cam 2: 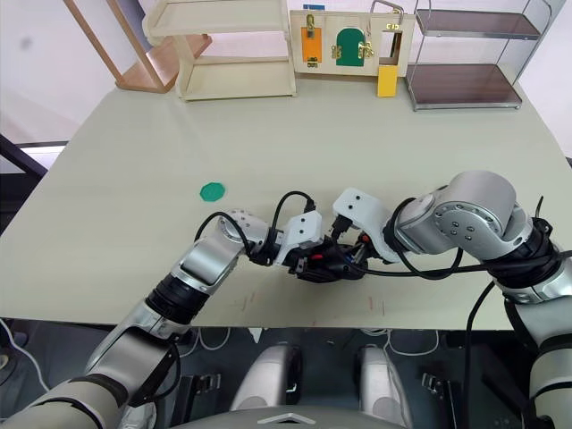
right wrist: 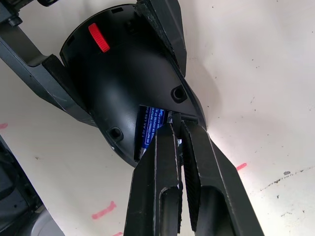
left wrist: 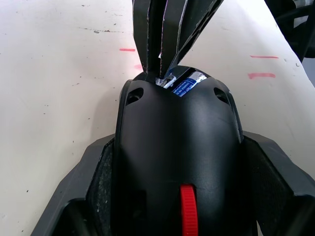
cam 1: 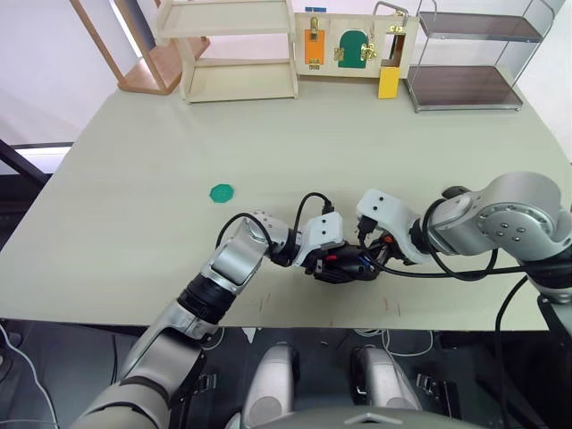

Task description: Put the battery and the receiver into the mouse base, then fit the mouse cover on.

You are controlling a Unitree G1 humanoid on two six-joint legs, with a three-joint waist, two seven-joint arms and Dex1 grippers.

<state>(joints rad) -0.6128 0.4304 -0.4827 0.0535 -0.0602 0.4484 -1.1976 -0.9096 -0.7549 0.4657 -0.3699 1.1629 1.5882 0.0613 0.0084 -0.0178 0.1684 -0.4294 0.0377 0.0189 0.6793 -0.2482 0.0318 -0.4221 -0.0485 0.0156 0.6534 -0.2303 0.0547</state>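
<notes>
- left gripper (left wrist: 177,196) clamps mouse base (left wrist: 172,147) from both sides, lower centre of the head view
- right gripper (right wrist: 178,129) fingers nearly closed, tips at battery (right wrist: 150,129) in base hollow
- receiver: can't tell

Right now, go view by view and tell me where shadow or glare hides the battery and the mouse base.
Left eye view: the mouse base sits dark between both arms, no glare on the table. Left wrist view: the base's shell is deep black, while the battery shows a bright silver glint. Right wrist view: the battery's blue label is legible in the hollow, with soft shadow beside the base.
</notes>
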